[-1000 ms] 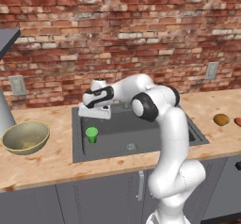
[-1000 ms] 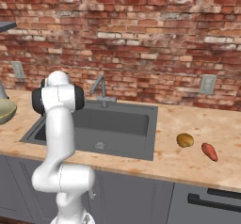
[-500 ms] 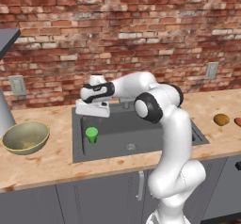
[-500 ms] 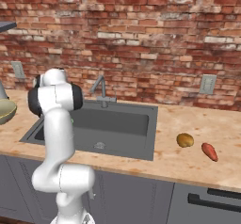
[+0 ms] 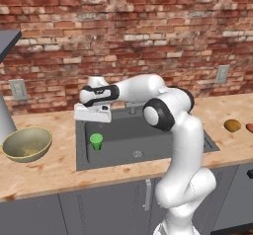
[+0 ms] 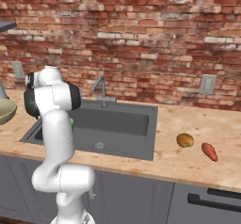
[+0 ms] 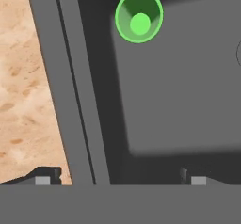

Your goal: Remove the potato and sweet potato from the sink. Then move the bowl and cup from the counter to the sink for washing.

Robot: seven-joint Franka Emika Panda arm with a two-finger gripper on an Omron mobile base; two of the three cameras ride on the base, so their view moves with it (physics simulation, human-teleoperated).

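Inside sink (image 5: 148,142): cup (image 5: 96,141) upright, mouth up; claw (image 5: 92,113) open above.

A speckled tan counter (image 5: 44,172) runs below the brick wall, with the sink (image 5: 163,141) set into it. The bowl (image 5: 27,143) rests on it left of the basin; the potato (image 6: 185,140) and sweet potato (image 6: 209,151) lie just beside each other to the right

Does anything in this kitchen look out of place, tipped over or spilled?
Nothing stands out. The cup stands upright in the sink, the bowl sits level on the counter, and the potato and sweet potato lie apart on the counter.
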